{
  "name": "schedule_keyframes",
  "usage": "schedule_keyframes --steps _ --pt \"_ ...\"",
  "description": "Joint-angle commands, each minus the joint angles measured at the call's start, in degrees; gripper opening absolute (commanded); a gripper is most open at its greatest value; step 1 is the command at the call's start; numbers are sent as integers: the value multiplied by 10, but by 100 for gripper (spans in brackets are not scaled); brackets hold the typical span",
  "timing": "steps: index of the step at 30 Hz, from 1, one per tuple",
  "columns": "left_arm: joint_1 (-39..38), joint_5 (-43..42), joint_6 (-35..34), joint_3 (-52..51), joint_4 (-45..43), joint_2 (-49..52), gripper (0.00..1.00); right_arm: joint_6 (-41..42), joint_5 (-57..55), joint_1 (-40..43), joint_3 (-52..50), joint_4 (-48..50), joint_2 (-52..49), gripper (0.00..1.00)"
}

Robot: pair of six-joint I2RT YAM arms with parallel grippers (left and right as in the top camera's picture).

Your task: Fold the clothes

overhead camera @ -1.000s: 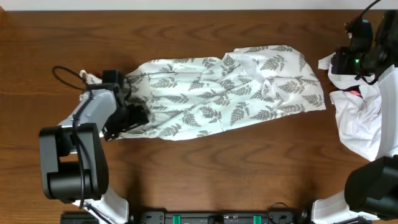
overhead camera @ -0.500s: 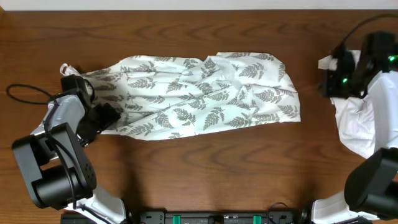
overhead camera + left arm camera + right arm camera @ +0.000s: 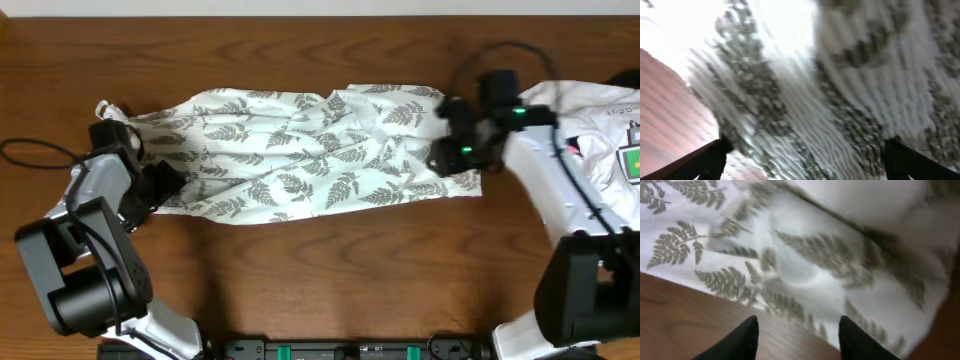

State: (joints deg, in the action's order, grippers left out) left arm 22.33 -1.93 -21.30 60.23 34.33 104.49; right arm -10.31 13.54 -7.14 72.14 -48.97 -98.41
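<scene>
Clothes lie stretched lengthwise across the table, so I hold my left gripper wide apart at their left end and my right gripper parted over the right hem, both empty, placed, I judge, to pinch opposite ends.

Wooden table, printed white garment at its right edge, green-yellow tag

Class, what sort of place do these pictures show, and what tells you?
Likely a robot lab bench: left arm and right arm at a wooden table, a fern-print garment laid out between them, a white garment aside.
</scene>
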Motion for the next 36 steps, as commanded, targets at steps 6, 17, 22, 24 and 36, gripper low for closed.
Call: schedule_keyframes --steps 6,17,22,24,36 --pt "16 11 -15 -7 -2 11 100 43 -127 -103 -8 73 -69 60" --pt "16 11 -14 -7 -2 11 100 102 -158 -146 -8 110 -158 33" --pt "16 11 -13 -7 -1 11 100 226 -319 -127 0 92 -148 1" --pt "16 11 -13 -7 0 11 100 273 -364 -108 7 73 -133 1" --pt "16 11 -12 -7 2 11 100 267 -332 62 17 67 -34 1"
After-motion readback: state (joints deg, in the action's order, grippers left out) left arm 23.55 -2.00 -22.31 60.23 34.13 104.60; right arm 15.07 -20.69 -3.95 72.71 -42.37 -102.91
